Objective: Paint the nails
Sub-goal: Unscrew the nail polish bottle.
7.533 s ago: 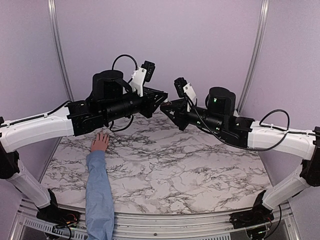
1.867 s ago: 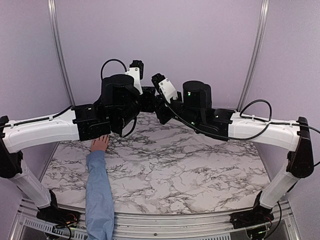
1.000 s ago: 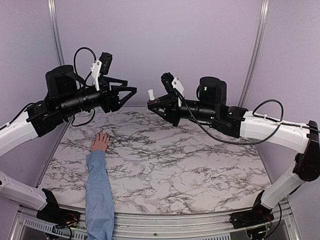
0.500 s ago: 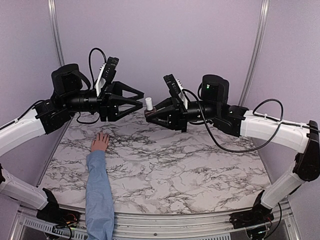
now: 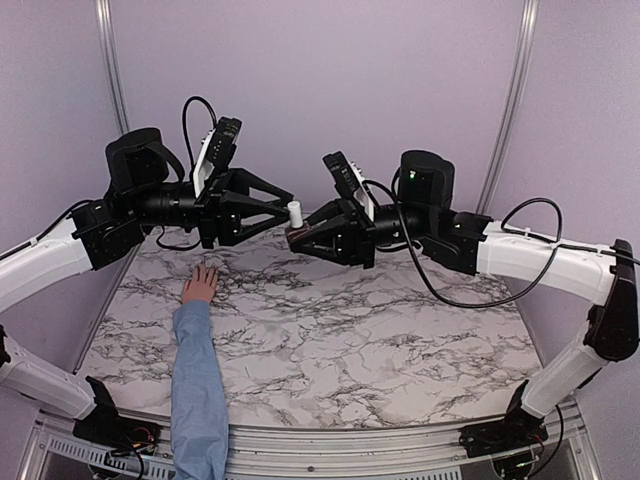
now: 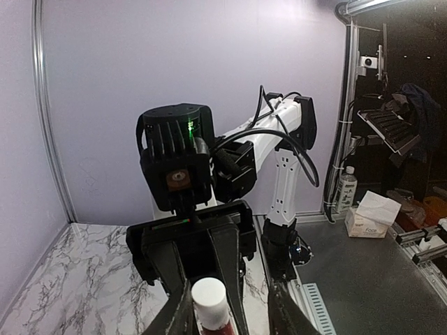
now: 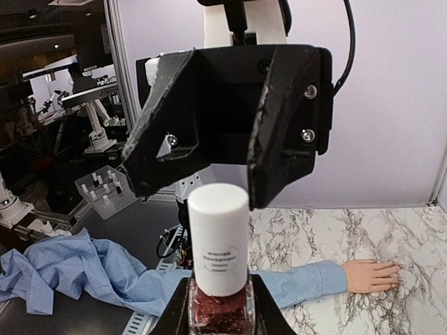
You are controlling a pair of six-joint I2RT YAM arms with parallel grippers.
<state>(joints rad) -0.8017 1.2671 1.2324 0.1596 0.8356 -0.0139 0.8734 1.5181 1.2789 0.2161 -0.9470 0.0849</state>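
Observation:
My right gripper point(image 5: 298, 236) is shut on a small dark red polish bottle point(image 7: 218, 307) with a white cap point(image 7: 218, 237), held upright in mid-air above the far side of the table. My left gripper point(image 5: 286, 204) is open and faces it; the cap point(image 6: 209, 301) sits between its spread fingers point(image 6: 180, 313), close to the left one, with a gap on the other side. A light-skinned hand point(image 5: 202, 283) in a light blue sleeve point(image 5: 197, 380) lies flat on the marble table. Its nails point(image 7: 397, 268) barely show.
The marble table point(image 5: 380, 330) spreads below both arms. The hand also shows in the right wrist view point(image 7: 370, 274), well below the bottle. A blue cloth point(image 7: 63, 272) lies off the table. Purple walls close in the back and sides.
The two grippers have shifted a little left, still close together. My left gripper has turned and its open fingers now flank the white cap. The hand has not moved.

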